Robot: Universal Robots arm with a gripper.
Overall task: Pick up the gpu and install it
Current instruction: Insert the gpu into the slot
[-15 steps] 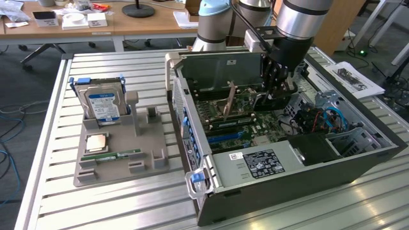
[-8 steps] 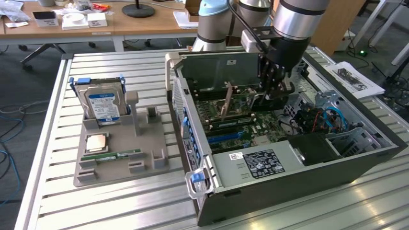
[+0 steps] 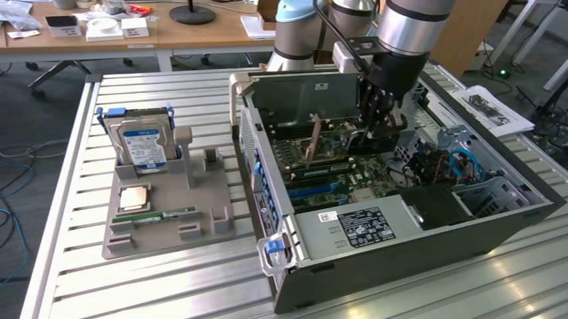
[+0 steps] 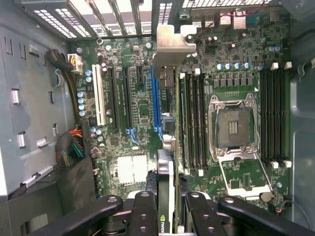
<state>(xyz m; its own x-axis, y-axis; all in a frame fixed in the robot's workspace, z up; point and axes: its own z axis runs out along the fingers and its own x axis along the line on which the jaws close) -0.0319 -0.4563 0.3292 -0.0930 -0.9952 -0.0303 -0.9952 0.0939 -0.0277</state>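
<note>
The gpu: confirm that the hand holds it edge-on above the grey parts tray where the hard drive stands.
Not right. The hand holds the gpu edge-on inside the open computer case, above the motherboard, as the wrist view shows. The hard drive does stand in the grey parts tray.

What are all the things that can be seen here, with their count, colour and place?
computer case: one, black, open, on the table
motherboard: one, green, inside the case
gpu: one, black cooler with silver bracket, edge-on over the motherboard
holder: one, grey, exterior view's left of the case
hard drive: one, silver with blue label, upright in the holder
memory stick: one, green, lying in the holder
table: one, silver slats, under everything
gripper: one, black, closed on the gpu
</note>
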